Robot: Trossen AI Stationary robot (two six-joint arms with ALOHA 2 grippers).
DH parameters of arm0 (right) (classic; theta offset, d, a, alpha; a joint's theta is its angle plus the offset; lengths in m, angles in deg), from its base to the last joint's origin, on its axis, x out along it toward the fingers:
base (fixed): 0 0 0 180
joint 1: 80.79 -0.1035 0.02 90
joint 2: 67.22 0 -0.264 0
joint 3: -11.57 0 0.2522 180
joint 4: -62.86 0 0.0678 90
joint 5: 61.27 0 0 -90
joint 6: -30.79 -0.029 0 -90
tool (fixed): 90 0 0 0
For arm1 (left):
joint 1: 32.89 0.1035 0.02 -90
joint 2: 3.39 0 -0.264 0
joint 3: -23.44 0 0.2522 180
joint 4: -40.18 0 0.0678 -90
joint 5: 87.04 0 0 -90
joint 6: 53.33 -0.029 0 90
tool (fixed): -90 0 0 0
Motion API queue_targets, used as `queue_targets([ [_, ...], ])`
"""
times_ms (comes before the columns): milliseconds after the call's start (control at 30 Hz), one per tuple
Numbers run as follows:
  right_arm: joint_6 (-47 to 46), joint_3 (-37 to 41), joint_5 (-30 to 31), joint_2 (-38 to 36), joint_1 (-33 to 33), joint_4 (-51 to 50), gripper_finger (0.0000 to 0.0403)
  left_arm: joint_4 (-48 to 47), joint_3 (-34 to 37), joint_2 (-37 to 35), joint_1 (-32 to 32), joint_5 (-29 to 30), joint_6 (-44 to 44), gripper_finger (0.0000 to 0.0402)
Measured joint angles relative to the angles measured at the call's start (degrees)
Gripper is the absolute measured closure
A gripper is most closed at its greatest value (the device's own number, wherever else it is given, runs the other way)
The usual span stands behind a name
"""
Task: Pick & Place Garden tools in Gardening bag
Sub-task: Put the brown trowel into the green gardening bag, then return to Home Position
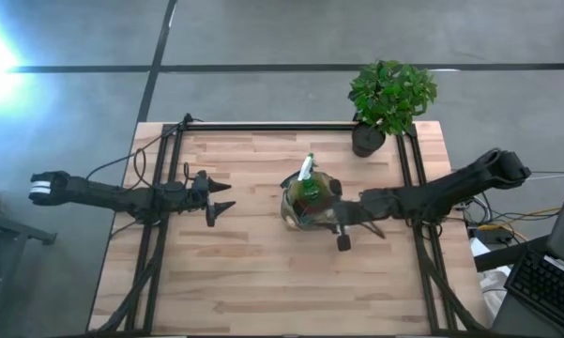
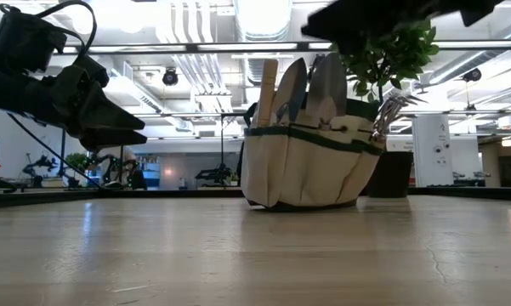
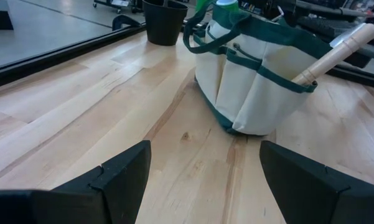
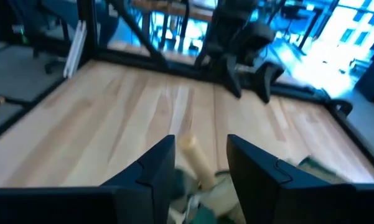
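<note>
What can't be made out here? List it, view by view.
- High view: contents of the gardening bag too small to tell apart; the right gripper partly covers it.
- Low view: right arm cut off by the top edge.
- Right wrist view: blurred; wooden handle in the bag beyond the fingers, not sharp.
- Left wrist view: plant pot cut by the top edge.

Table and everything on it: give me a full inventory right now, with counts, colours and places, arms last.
Table: one, light wood with a black frame.
Bag: one, cream cloth with green trim, middle of the table, upright.
Tools: several with pale wooden handles and grey metal heads, standing in the bag; exact count unclear.
Wooden handle: one, pale, sticking out of a side pocket of the bag.
Plant: one, green leaves in a black pot, far right corner of the table.
Left gripper: open, empty, above the table left of the bag.
Right gripper: open, empty, over the bag.
</note>
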Motion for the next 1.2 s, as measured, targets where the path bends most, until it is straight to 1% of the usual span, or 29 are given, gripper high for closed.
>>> queue_targets([
  [133,0.26,-0.93,0.00,-3.36,0.00,0.13,0.0262,0.02,-0.02,0.00,0.00,0.00,0.01,0.0099],
  [367,4.50,-1.46,-0.01,-10.22,-0.02,-0.30,0.0279,-0.42,-0.02,0.00,0.00,0.00,-0.01,0.0099],
  [433,4.35,-1.46,-0.02,-12.45,-0.02,-2.92,0.0285,-0.43,-0.02,0.02,0.00,0.00,0.01,0.0099],
  [500,4.28,-1.44,0.03,-14.96,0.00,-7.73,0.0293,-0.42,-0.02,0.02,0.01,0.00,0.01,0.0099],
  [567,3.82,-1.37,1.80,-17.85,0.20,-13.60,0.0305,-0.42,-0.02,0.02,0.01,0.00,0.01,0.0099],
  [667,1.65,-1.37,6.40,-22.78,0.31,-21.67,0.0332,-0.44,-0.02,0.02,0.02,0.00,-0.01,0.0099],
  [700,0.96,-1.37,7.31,-24.36,0.31,-23.62,0.0343,-0.46,-0.02,0.00,0.00,0.00,0.01,0.0099],
  [767,-0.10,-1.00,7.30,-27.50,0.29,-27.09,0.0367,-0.48,-0.02,0.01,0.02,0.00,0.00,0.0099],
  [833,-0.04,0.13,6.90,-30.24,0.23,-29.27,0.0387,-0.58,-0.02,0.00,0.01,0.00,0.00,0.0099],
  [867,0.01,0.92,6.79,-31.47,0.22,-30.22,0.0390,-0.59,-0.02,0.00,0.02,0.00,0.01,0.0099],
  [1133,1.01,6.86,6.42,-40.41,0.26,-33.57,0.0394,-0.59,-0.02,0.00,0.00,0.00,0.01,0.0099],
  [1200,1.01,7.98,4.09,-42.73,0.35,-33.51,0.0394,-0.59,-0.02,0.00,0.01,0.00,-0.01,0.0099],
])
